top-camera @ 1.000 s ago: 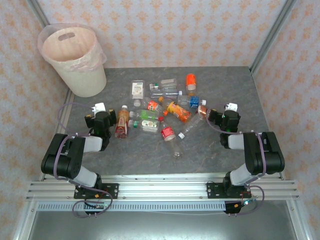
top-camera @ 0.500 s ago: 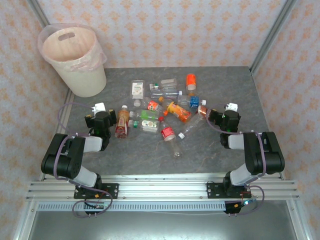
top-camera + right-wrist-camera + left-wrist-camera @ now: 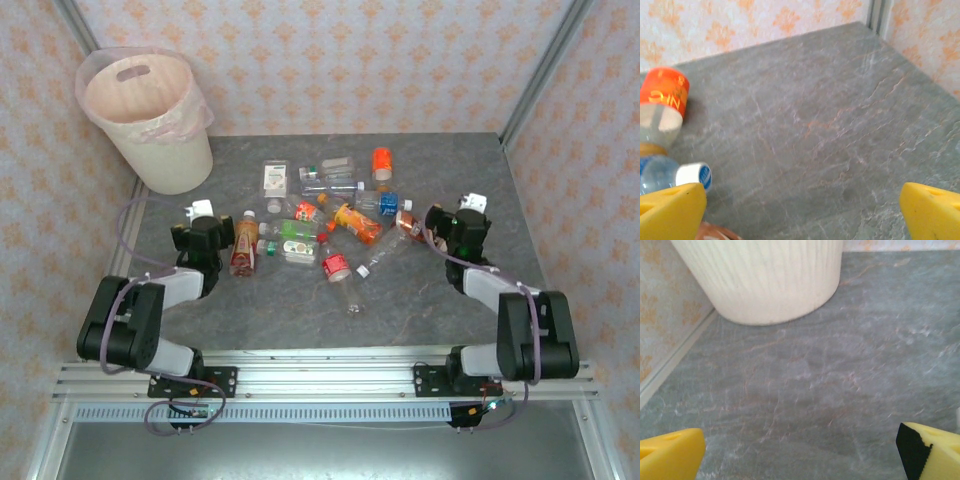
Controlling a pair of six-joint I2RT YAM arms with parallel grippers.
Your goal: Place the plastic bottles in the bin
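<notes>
Several plastic bottles (image 3: 320,215) lie scattered in the middle of the table, with red, orange, green, blue and white labels. The cream bin (image 3: 165,150) with a pinkish bag stands at the far left corner, and its ribbed wall (image 3: 765,275) rises just ahead in the left wrist view. My left gripper (image 3: 205,235) is low over the table, left of a brown bottle (image 3: 244,243); it (image 3: 805,455) is open over bare table. My right gripper (image 3: 457,228) is right of the pile, open (image 3: 802,210) and holding nothing. An orange-labelled bottle (image 3: 662,95) and a white-capped one (image 3: 690,175) lie to its left.
Patterned walls close in the table on three sides, with metal corner posts (image 3: 540,70) at the back. Bare grey table (image 3: 300,320) lies between the bottles and the arm bases, and more (image 3: 840,100) ahead of the right gripper.
The right arm has risen a little. The right gripper moved slightly toward the back right and the left gripper hardly moved. No bottle has moved.
</notes>
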